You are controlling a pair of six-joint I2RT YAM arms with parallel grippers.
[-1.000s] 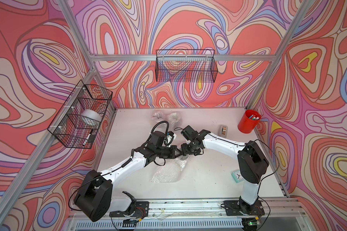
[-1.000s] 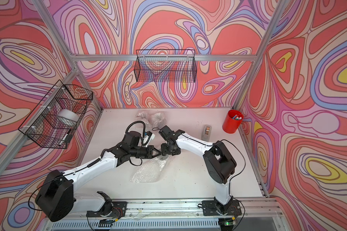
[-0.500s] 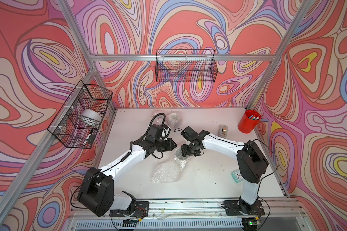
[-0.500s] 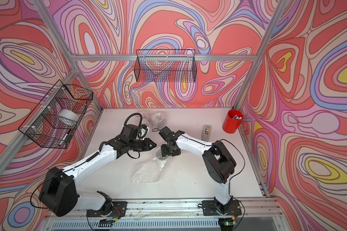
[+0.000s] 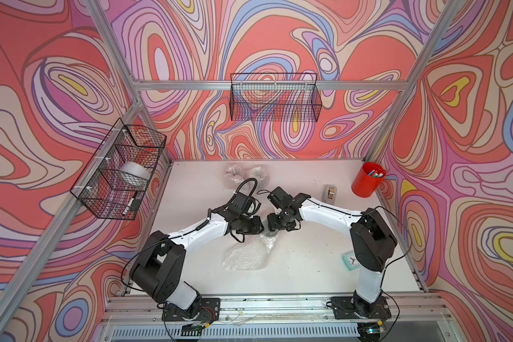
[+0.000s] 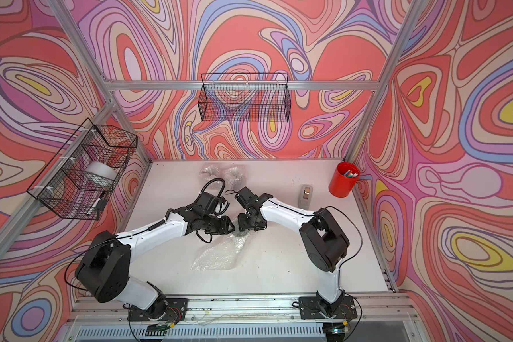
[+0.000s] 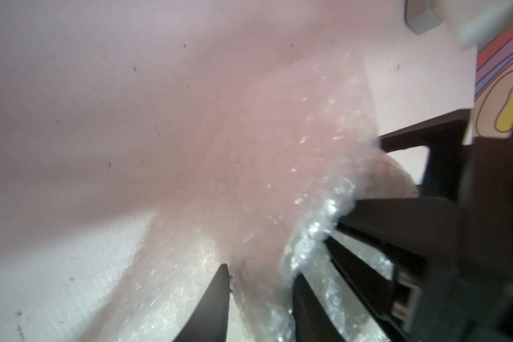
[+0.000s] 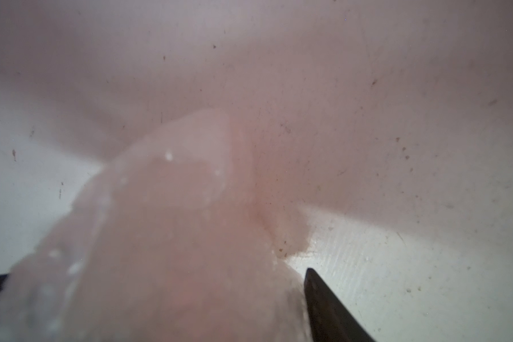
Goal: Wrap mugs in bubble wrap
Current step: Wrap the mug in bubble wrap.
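Two grippers flank the mug [image 5: 269, 234]: your right gripper [image 8: 151, 281] clasps it through soft, probably slippery bubble wrap [image 5: 245, 254]; the left gripper [image 7: 258, 296] stands parted beside it. Treat it as fragile; squeeze its body gently.

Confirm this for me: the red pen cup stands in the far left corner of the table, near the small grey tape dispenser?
Wrong corner. The red pen cup stands in the far right corner of the table, near the small grey tape dispenser, as both top views show.
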